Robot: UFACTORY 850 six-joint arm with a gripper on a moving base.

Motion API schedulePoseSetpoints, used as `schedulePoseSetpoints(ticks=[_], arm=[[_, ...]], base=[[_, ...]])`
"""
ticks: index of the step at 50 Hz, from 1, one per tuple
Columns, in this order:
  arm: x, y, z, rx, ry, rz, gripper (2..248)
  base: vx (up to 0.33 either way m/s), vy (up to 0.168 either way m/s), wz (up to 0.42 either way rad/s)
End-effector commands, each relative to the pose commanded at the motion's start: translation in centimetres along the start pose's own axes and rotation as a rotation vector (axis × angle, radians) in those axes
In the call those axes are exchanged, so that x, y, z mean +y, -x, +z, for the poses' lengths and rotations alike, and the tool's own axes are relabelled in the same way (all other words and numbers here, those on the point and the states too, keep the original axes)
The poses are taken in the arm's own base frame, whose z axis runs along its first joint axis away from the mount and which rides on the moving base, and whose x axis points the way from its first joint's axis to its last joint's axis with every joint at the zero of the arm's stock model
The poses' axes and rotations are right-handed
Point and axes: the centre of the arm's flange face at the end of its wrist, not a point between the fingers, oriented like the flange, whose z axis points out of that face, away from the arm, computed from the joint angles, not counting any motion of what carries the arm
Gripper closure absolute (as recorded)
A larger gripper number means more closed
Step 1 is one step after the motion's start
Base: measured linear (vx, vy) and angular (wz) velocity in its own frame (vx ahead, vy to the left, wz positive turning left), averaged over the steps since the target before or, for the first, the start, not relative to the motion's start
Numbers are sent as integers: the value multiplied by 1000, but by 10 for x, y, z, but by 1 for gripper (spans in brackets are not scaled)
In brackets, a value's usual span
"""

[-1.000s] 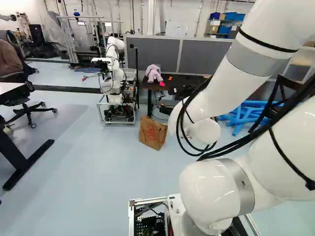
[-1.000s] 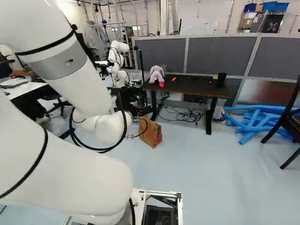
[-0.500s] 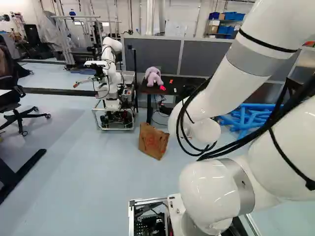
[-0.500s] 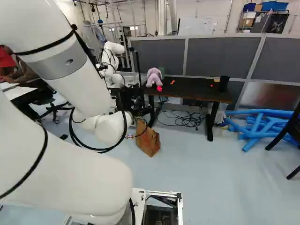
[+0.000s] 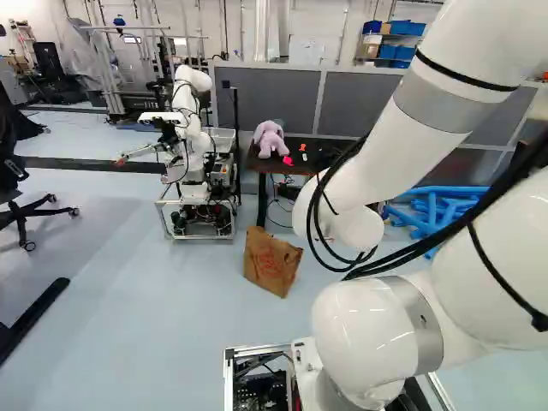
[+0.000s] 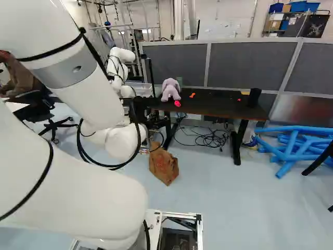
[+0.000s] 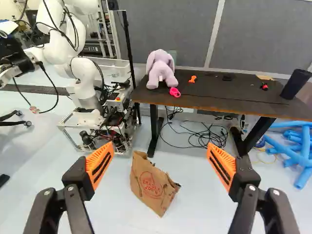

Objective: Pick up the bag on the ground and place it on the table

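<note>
The brown paper bag [image 5: 271, 262] stands on the floor, leaning a little, in front of the table's left part; the right base view shows the same bag [image 6: 164, 164] beside the arm's wrist. In the wrist view my gripper [image 7: 160, 149] is open, its orange-padded fingers wide apart. Beyond them, within the gap as seen from the wrist, is the bag [image 7: 152, 185], untouched. The dark-topped table [image 7: 219, 100] stands behind it. My arm mostly hides the gripper in the base views.
On the table are a pale purple plush toy [image 7: 160, 69], small orange and pink items, and a black cup [image 7: 295, 84]. Another robot [image 5: 193, 145] stands left of the table. Cables [image 6: 208, 138] lie under it; blue tubes [image 6: 296, 146] lie to its right.
The base has moved forward, so the bag and table appear nearer in both base views. My arm holds the same pose against its lowest joint. The other robot's arm has shifted.
</note>
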Motion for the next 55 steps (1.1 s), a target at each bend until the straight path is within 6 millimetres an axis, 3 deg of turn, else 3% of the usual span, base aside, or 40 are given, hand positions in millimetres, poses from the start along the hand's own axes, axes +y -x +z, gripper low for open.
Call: schedulePoseSetpoints(ticks=[36, 55], arm=[[-1, -2, 4, -2, -2, -1, 3], [-3, -9, 18, -12, -8, -3, 3]], base=[[215, 54, -78], [24, 6, 2]])
